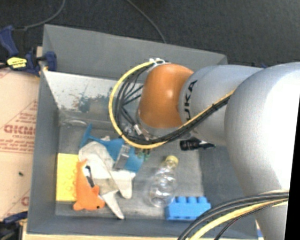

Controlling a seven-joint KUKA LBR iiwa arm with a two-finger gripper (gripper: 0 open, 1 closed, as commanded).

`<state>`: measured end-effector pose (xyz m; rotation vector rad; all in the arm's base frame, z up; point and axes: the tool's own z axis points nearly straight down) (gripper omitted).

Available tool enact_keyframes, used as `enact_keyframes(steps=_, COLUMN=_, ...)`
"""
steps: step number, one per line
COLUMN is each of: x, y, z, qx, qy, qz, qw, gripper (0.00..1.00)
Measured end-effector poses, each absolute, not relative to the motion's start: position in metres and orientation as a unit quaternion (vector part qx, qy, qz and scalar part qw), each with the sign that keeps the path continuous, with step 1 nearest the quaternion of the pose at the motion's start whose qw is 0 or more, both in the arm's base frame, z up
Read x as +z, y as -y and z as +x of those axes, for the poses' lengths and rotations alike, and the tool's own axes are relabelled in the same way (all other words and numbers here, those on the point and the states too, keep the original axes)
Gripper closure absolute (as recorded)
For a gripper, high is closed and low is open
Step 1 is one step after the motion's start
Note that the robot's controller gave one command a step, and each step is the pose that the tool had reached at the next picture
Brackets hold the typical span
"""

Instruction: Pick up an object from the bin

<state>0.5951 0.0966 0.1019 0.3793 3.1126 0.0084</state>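
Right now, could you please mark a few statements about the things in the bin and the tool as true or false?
1. The blue toy brick lies at the lower right of the bin, next to the clear bottle. True.
2. The clear bottle has a red cap. False: its cap is yellowish.
3. The orange toy lies beside the yellow block at the lower left. True.
4. The tool is above the blue toy brick. False: it is near the middle of the bin, over a light-blue plastic piece and the crumpled white cloth.
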Motion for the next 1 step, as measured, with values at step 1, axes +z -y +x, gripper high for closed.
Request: enact_keyframes(steps=1, x=0.1019, y=-0.0966, z=0.5951, qx=0.003, qy=-0.993, qz=0.121, qw=0.003, gripper=1.0)
